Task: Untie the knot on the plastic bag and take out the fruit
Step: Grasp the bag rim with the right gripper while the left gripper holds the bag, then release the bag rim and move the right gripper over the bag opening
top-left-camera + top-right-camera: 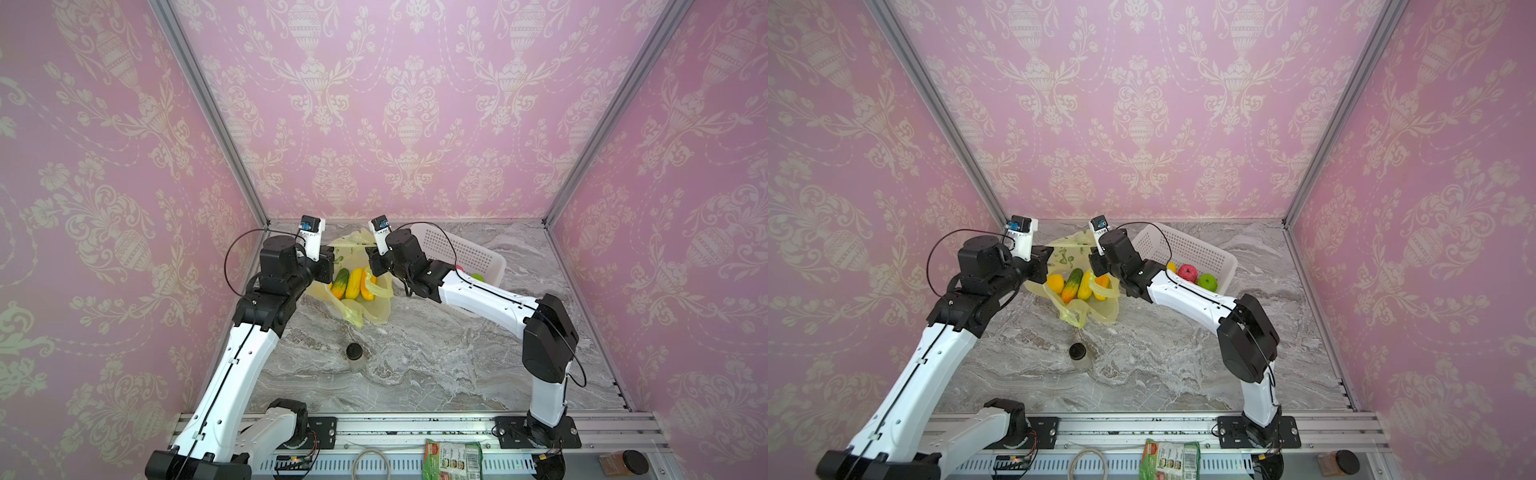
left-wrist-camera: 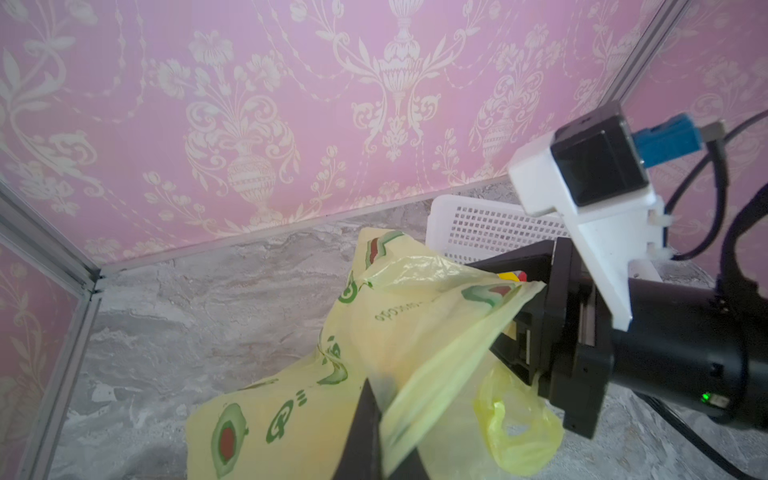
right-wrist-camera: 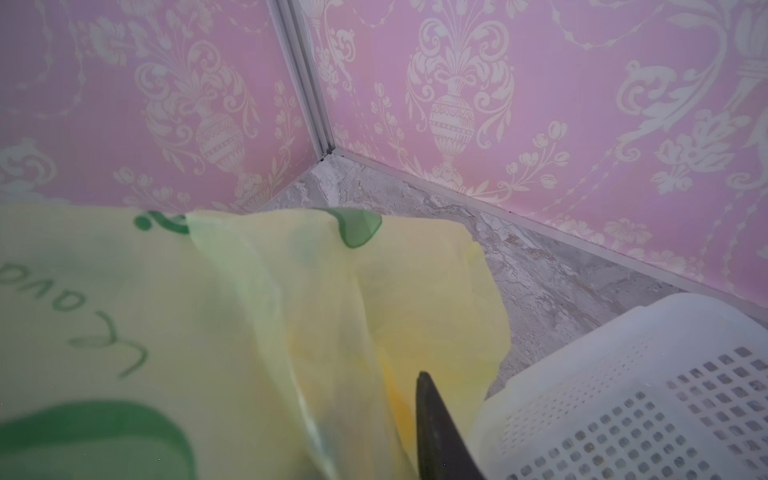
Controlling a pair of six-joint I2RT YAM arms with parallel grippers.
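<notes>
Grey marble counter (image 1: 415, 365) — left gripper (image 1: 331, 261) was clamped on the plastic bag (image 1: 352, 244), right gripper (image 1: 372, 261) stood jaws apart at its rim.

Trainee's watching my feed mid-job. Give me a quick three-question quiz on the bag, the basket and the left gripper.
1. True or false: the bag is knotted shut.
2. Which of these lies in the basket? A. the pink-red fruit B. the jar C. the green-orange fruit
3. In one word: what is the left gripper pinching?

Key:
1. False. Its mouth lies open, with fruit showing inside.
2. A.
3. Bag.
</notes>
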